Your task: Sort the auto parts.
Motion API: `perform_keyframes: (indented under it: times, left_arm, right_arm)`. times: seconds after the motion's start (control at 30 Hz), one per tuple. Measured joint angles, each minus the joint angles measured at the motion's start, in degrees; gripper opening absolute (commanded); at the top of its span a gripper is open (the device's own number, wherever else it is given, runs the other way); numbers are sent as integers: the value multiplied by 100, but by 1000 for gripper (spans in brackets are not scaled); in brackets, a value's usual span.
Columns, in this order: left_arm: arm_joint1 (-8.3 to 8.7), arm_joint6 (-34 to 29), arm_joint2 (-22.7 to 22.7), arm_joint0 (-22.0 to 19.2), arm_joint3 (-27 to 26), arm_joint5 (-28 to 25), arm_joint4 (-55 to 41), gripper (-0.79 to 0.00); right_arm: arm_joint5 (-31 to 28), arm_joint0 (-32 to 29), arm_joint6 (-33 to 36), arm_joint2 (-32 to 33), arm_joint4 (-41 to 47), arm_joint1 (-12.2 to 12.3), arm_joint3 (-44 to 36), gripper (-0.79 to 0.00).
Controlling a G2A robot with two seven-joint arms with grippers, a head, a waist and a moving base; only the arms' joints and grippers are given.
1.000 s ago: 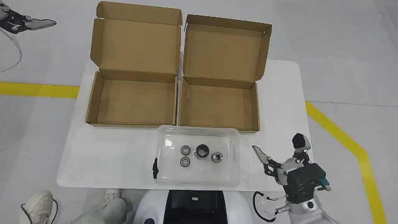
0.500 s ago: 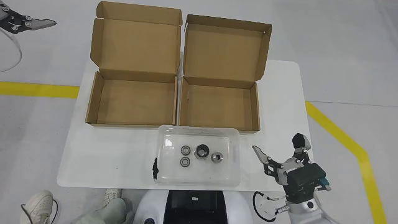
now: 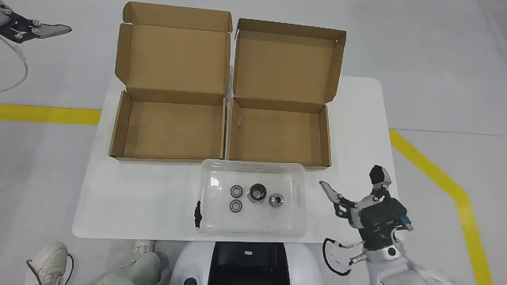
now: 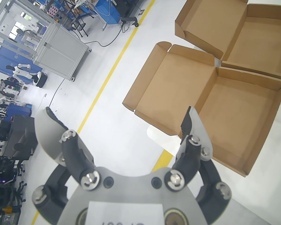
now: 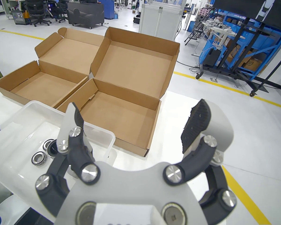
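Gaping wide, the right gripper [image 3: 353, 184] hangs right of the clear bin [image 3: 295, 220], where four auto parts [image 3: 256, 193] lie, with two open cardboard boxes [image 3: 277, 134] beyond. The left gripper [image 4: 119, 115], equally wide, bears a white label [image 4: 125, 213], its print cut off.

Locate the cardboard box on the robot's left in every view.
Top view: left cardboard box, on the table's left half.
Left wrist view: the nearer box of the two.
Right wrist view: the farther box of the two.
Shared landmark: the right cardboard box standing beside it.
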Motion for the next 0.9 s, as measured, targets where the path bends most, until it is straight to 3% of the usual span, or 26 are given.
perform_keyframes:
  times: [0.4,0.6,0.9]
  left_arm:
    - [0,0,0,0,0,0,0,0]
    - [0,0,0,0,0,0,0,0]
    - [0,0,0,0,0,0,0,0]
  right_arm:
    - [-426,1292,1443,-727,-317,13,791,0]
    - [-743,1739,1705,-1067,-181,13,1122,0]
    - [-828,1777,1702,-1092,-108,17,1156,0]
